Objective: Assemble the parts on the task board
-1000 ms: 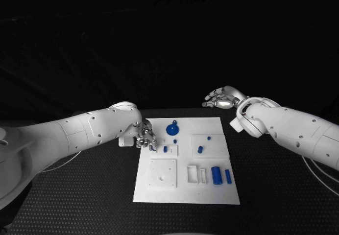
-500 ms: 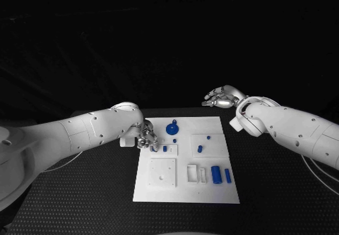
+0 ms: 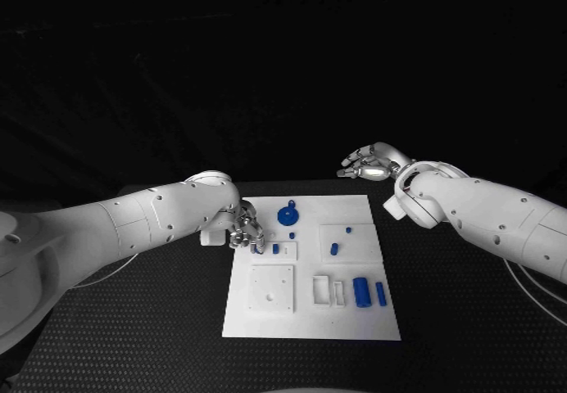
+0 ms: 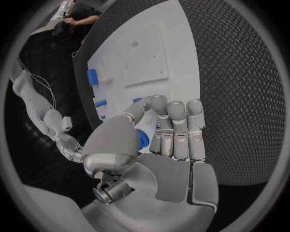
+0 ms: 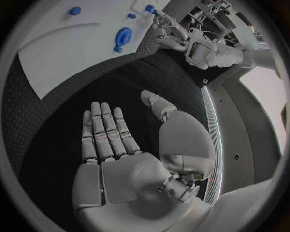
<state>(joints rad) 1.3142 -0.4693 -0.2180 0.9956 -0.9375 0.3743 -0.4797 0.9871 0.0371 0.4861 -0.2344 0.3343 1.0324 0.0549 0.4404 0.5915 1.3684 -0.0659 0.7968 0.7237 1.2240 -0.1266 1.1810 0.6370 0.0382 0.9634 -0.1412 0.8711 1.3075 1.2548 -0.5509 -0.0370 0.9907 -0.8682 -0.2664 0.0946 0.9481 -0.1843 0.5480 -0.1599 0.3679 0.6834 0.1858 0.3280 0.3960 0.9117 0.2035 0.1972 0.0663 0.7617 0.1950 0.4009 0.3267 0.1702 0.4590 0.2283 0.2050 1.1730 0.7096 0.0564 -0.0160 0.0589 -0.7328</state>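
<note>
The white task board (image 3: pixel 307 321) lies in the middle of the black table. My left hand (image 3: pixel 245 230) hangs low over the board's left edge, fingers curled, and pinches a small blue part (image 4: pixel 142 139) between thumb and fingertips. The same part (image 5: pixel 150 8) shows at the fingertips of that hand (image 5: pixel 167 32) in the right wrist view. A blue disc with a handle (image 3: pixel 288 216) sits on the board just right of the left hand. My right hand (image 3: pixel 376 164) is raised beyond the board's far right corner, fingers (image 5: pixel 104 129) spread, holding nothing.
Two blue cylinders (image 3: pixel 361 292) (image 3: pixel 380 293) lie side by side near the board's right edge. Small blue pegs (image 3: pixel 334 248) stand on a raised white block at the right. A square white block (image 3: pixel 272 288) sits at the board's near left.
</note>
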